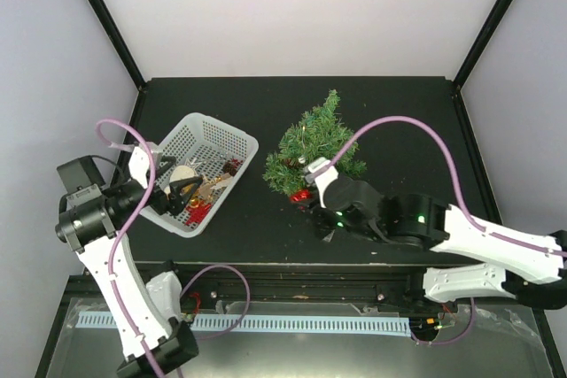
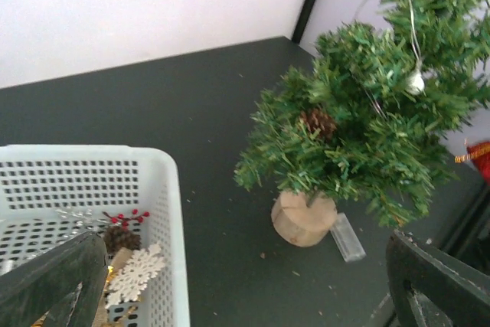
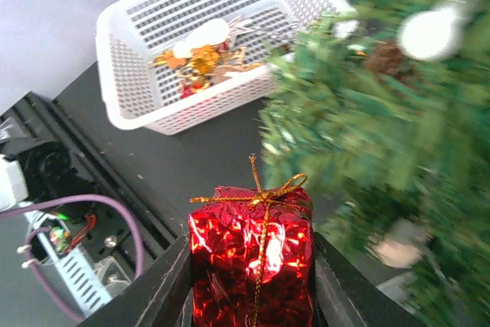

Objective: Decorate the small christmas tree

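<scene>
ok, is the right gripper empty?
No, the right gripper is closed on a red gift box tied with gold ribbon, next to the tree.

You have nothing to read here: no lettering, number, brand or sign shows legibly in any view, neither on the tree, nor the basket, nor the foil of the red gift.

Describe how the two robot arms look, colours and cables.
Left arm and right arm: white shells, black joints, each trailing a looping mauve cable. Small green lights glow on the right arm. The end effector fingers are black.
</scene>
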Robot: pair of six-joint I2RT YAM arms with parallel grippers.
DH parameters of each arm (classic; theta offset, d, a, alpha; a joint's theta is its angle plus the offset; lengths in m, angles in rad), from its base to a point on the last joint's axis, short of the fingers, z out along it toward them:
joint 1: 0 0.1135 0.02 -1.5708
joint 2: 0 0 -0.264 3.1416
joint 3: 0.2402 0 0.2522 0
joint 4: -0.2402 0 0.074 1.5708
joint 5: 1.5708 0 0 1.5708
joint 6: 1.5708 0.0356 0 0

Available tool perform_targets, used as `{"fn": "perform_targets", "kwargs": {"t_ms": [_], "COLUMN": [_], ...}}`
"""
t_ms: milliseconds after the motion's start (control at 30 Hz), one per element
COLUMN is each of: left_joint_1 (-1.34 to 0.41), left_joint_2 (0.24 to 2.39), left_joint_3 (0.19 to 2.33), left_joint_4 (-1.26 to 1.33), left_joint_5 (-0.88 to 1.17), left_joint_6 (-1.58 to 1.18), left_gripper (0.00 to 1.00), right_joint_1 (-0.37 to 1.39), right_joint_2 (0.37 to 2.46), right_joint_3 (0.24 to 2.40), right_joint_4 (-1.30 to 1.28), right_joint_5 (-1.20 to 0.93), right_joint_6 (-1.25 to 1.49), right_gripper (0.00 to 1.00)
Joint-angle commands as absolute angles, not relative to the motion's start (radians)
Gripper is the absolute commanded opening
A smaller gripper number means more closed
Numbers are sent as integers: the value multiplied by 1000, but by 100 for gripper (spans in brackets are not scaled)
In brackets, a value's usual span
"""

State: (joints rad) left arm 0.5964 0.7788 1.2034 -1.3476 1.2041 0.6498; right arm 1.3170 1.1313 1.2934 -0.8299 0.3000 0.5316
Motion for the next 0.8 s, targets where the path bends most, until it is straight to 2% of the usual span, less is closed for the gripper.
{"fn": "perform_targets", "kwargs": {"t_ms": [0, 233, 500, 767], "left_joint_1": [444, 279, 249, 246], "left_joint_2": [752, 740, 721, 707], "left_joint_3": [1151, 1095, 1068, 1050], "left_joint_4": [-1136, -1025, -1034, -1023], "left_joint_5": [1079, 970, 957, 963], "left_joint_6": [416, 309, 325, 321], "left_gripper": [99, 99, 99, 99], "right_joint_1": [1315, 1298, 1156, 1071], "right_joint_2": [1018, 906, 791, 811], "right_joint_3": [1244, 1190, 1098, 1072], "right_joint_4": [-943, -1049, -1025, -975], "right_joint_5": [453, 546, 483, 459], "right_joint_6": [623, 738, 748, 710], "right_gripper": [36, 39, 41, 41]}}
